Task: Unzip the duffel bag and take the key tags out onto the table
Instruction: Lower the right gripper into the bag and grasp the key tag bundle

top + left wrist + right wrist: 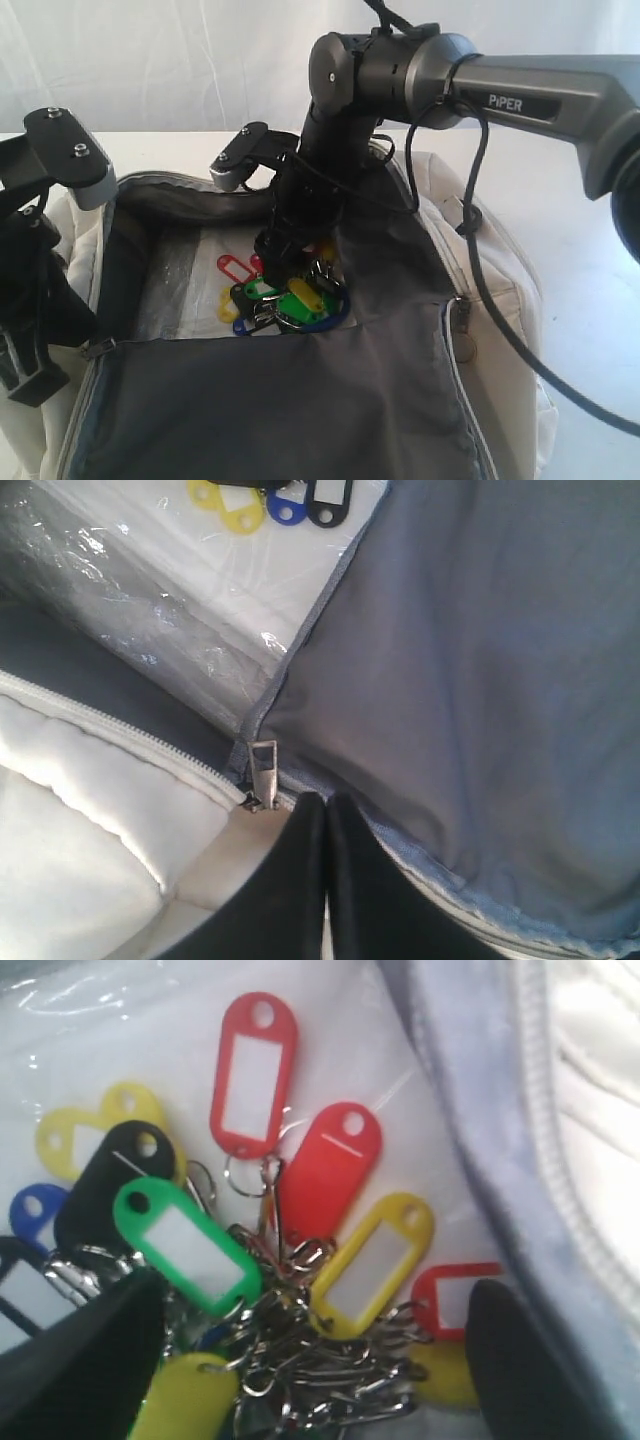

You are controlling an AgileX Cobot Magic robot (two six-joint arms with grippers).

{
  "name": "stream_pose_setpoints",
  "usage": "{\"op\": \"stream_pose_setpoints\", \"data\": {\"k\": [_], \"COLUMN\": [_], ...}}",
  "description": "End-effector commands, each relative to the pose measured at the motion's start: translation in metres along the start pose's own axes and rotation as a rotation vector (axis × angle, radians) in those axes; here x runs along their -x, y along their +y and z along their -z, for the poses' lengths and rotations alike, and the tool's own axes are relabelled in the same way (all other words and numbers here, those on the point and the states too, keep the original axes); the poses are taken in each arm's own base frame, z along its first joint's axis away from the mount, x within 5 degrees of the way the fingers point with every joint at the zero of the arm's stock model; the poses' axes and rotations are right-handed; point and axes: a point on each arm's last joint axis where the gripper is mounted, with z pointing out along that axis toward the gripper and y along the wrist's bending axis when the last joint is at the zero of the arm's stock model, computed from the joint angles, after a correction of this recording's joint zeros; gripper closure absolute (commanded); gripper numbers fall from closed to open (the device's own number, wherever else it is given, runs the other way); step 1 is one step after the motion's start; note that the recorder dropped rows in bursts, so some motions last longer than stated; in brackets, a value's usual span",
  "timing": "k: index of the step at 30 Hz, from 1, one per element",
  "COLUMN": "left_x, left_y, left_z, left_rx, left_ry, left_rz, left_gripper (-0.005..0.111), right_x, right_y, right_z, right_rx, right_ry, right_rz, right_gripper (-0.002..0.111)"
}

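The beige duffel bag [500,250] lies unzipped on the white table [590,250], its dark grey lid flap [300,400] folded toward the camera. Inside, on clear plastic, lies the bunch of key tags [285,295] [300,1260] in red, yellow, green, blue and black on metal rings. My right gripper [320,1350] [290,270] reaches down into the bag, open, its fingers [530,1360] straddling the ring cluster. My left gripper [325,810] is closed on the bag's left rim just beside the zipper pull [262,775].
Crinkled clear plastic [150,610] covers the bag's floor. The right arm's cable [480,250] hangs over the bag's right side. The left arm's body [40,250] stands over the bag's left edge.
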Motion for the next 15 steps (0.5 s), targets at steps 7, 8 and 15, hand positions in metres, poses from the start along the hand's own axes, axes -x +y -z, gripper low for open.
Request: {"op": "stream_pose_setpoints", "data": {"k": [7, 8, 15], "left_x": [-0.001, -0.001, 0.0], "left_y": [-0.003, -0.003, -0.003], "left_z": [0.0, 0.0, 0.001], "left_rx": [-0.028, -0.03, -0.032], "left_ry": [-0.01, -0.01, -0.016], "left_rz": [0.025, 0.026, 0.024], "left_gripper": [0.107, 0.107, 0.107], "right_x": [-0.021, -0.021, -0.019], "right_y": [-0.004, -0.004, 0.004], "right_z": [-0.035, -0.037, -0.042], "right_rx": [0.057, 0.063, 0.12], "right_ry": [0.209, 0.214, 0.207], "right_rz": [0.083, 0.081, 0.074], "right_gripper": [0.04, 0.04, 0.04]}}
